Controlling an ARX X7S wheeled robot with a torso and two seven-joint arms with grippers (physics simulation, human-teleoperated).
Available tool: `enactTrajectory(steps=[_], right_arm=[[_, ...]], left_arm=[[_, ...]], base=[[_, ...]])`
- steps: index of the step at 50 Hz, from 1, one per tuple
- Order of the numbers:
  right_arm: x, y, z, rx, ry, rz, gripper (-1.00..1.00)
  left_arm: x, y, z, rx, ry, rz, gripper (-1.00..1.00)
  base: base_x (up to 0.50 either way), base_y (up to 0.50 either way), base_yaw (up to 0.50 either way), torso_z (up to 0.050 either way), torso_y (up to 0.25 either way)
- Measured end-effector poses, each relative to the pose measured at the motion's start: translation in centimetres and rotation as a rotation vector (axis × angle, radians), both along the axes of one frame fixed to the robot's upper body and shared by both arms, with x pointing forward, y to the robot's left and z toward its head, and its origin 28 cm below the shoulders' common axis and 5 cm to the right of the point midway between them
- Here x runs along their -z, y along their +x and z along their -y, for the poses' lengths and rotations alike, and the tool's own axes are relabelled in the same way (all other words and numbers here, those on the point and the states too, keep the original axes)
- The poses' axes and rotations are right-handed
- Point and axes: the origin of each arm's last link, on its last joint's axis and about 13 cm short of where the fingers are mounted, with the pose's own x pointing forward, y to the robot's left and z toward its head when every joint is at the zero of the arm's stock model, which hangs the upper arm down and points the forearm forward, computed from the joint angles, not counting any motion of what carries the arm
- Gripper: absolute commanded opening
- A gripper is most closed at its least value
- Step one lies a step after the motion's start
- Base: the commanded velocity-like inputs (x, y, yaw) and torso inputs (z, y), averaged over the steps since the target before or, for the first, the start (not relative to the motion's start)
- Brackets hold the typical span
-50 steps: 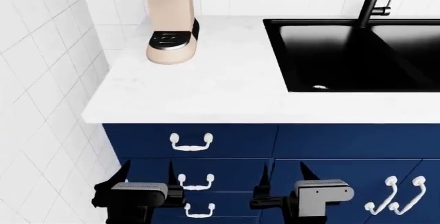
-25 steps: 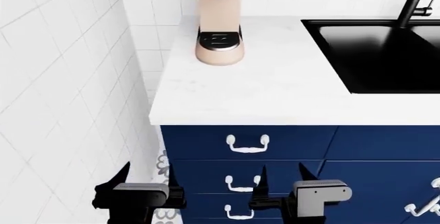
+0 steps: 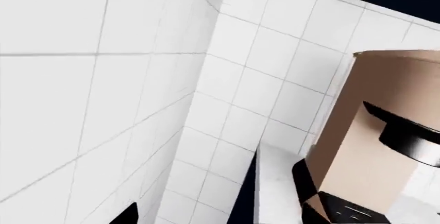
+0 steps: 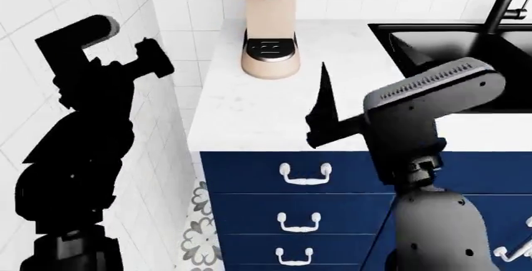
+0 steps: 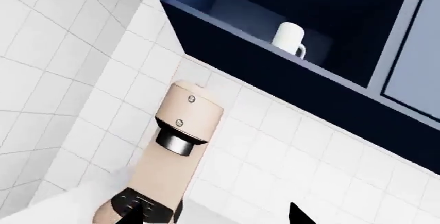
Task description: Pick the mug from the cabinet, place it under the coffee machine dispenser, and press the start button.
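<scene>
Grippers first. Right gripper (image 4: 326, 112) is raised above the white countertop (image 4: 249, 115) in the head view, one black finger pointing up toward 12 o'clock and a second dark tip higher up to the right; whether its jaws are apart or closed cannot be told, and nothing shows between them. In its own wrist view only two dark fingertips (image 5: 297, 214) show at the frame edge, apart from each other, with nothing between them. Left gripper (image 4: 149, 59) is lifted against the white tiled side wall (image 4: 50, 9), at about 9 o'clock from the coffee machine (image 4: 270, 28); its jaw state cannot be told either.

Coffee machine stands upright on the countertop near the back wall, black drip tray (image 4: 270, 48) at its foot. Coffee machine dispenser (image 5: 176, 142) juts from the beige column, nothing beneath it.

Mug (image 5: 289, 37) stands upright on the shelf of the open navy wall cabinet (image 5: 227, 33), at about 1 o'clock above the machine, well apart from both grippers.

Black sink (image 4: 465, 47) lies at 3 o'clock of the machine.
</scene>
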Motion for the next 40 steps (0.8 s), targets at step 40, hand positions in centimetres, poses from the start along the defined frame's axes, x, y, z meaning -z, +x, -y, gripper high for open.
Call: enactTrajectory(steps=[40], right_arm=[[-35.3, 4.2, 4.1, -0.051, 0.456, -0.056, 1.00]], left_arm=[[-5.4, 8.0, 1.7, -0.074, 0.198, -0.368, 1.00]], base=[[0.02, 0.10, 0.00, 0.000, 0.000]])
